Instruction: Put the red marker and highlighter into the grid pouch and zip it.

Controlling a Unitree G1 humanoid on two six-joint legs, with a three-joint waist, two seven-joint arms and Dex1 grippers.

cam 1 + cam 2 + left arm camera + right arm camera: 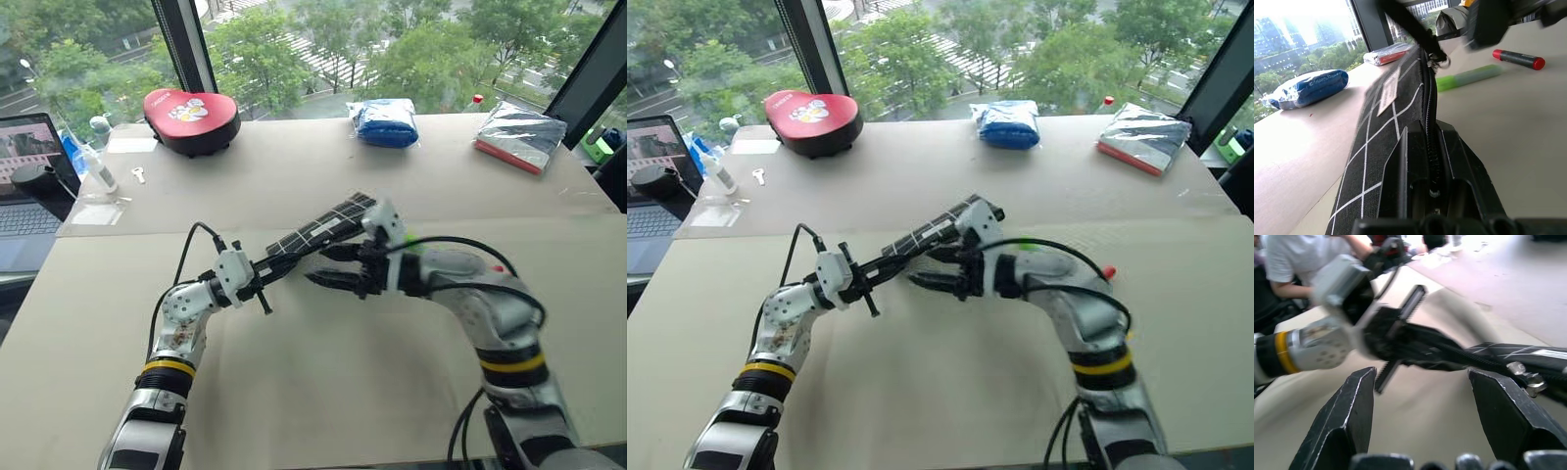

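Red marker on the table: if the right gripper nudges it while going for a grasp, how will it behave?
The red marker lies on its side on the smooth table, so it probably rolls if nudged. It looks slim, stiff and light, likely needing a centred pinch. The highlighter lies near it and may get bumped.

Left gripper [263,285] clamped shut, right gripper [1420,396] seemingly spread wide, arms angled inward.

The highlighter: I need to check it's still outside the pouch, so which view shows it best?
The left wrist view: the highlighter lies in plain sight on the table beyond the grid pouch, near the red marker. In the eye views just a green sliver peeks from behind the right arm.
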